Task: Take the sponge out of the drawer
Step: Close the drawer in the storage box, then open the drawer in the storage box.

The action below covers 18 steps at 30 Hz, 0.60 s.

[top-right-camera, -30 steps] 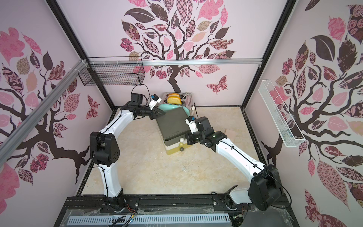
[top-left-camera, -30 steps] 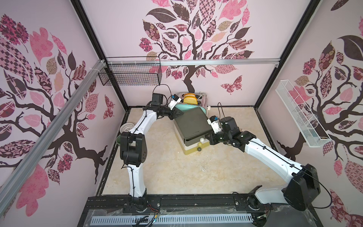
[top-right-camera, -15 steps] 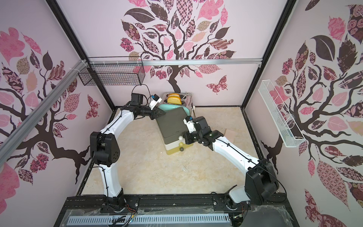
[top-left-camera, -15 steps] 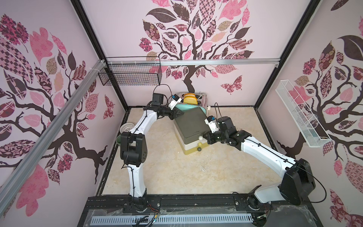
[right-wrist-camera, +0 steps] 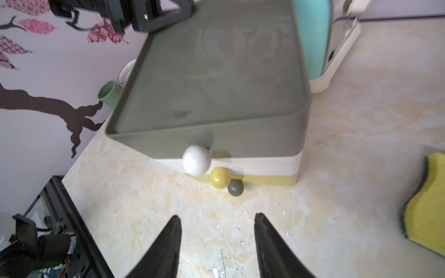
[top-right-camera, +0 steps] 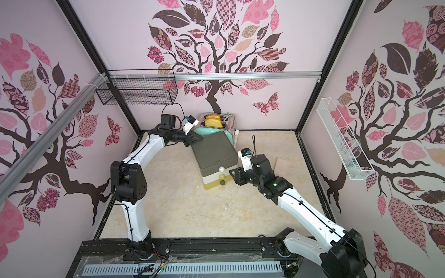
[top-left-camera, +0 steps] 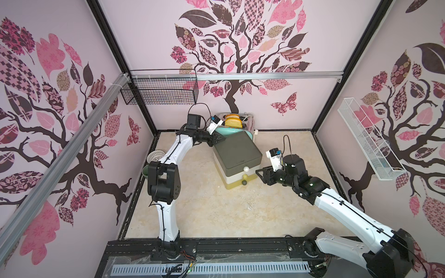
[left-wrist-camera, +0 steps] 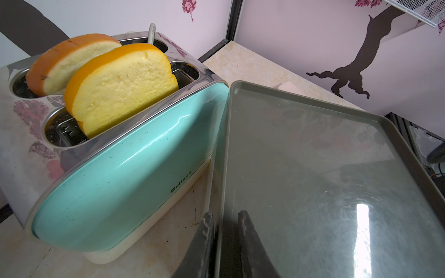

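Ok so here's the setup. The right end effector (right-wrist-camera: 218, 216) has its fingers spread wide with nothing between them, just bare counter (right-wrist-camera: 349, 120) underneath. Straight ahead of its tips is the front of the drawer unit (right-wrist-camera: 216, 72): grey-green drawer on top, a white one under it, a yellow one at the bottom. All three look pushed in. Their round knobs are stacked in a little cluster ahead of the fingertips but clearly apart from them: the white knob (right-wrist-camera: 197, 160), the yellow knob (right-wrist-camera: 219, 178) and the grey knob (right-wrist-camera: 235, 188).

The sponge (right-wrist-camera: 426, 199), yellow with a dark scrubby edge, is lying flat on the counter outside the drawer unit. It sits off to the side of the right end effector, the same side as the toaster, well apart from the fingertips and not touching the unit. Only part of it shows in the right wrist view.

Over at the back, the left end effector (left-wrist-camera: 225, 214) is pressed together on the raised rim at a rear corner of the drawer unit's top, one finger on each side of that edge. Just beside it is the mint toaster (left-wrist-camera: 120, 180) with two bread slices (left-wrist-camera: 120, 91) sticking up out of the slots, touching or almost touching the unit.
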Motion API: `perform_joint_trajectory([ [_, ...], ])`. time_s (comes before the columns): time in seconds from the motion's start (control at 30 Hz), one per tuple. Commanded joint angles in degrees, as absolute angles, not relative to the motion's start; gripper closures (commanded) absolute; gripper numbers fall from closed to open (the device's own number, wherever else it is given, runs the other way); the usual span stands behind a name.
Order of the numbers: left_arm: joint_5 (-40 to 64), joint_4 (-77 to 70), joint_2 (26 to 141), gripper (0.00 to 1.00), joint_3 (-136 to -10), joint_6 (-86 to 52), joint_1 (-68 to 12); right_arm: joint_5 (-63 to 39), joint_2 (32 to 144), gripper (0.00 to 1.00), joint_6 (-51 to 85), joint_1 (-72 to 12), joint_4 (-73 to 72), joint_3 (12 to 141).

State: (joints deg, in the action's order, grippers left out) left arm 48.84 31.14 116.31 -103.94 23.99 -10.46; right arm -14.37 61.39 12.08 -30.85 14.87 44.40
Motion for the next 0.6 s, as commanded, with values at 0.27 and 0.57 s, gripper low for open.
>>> perform_joint_trajectory([
  [0.27,51.91,38.51,119.01,0.79,-102.58,24.7,-13.34,-20.36,64.54,0.44,24.74,-29.24,-9.96,32.84],
  [0.57,52.1,38.43,119.1,0.79,-102.53,24.6,-13.28,-19.97,69.75,0.42,29.59,-28.4,-21.26,27.78],
])
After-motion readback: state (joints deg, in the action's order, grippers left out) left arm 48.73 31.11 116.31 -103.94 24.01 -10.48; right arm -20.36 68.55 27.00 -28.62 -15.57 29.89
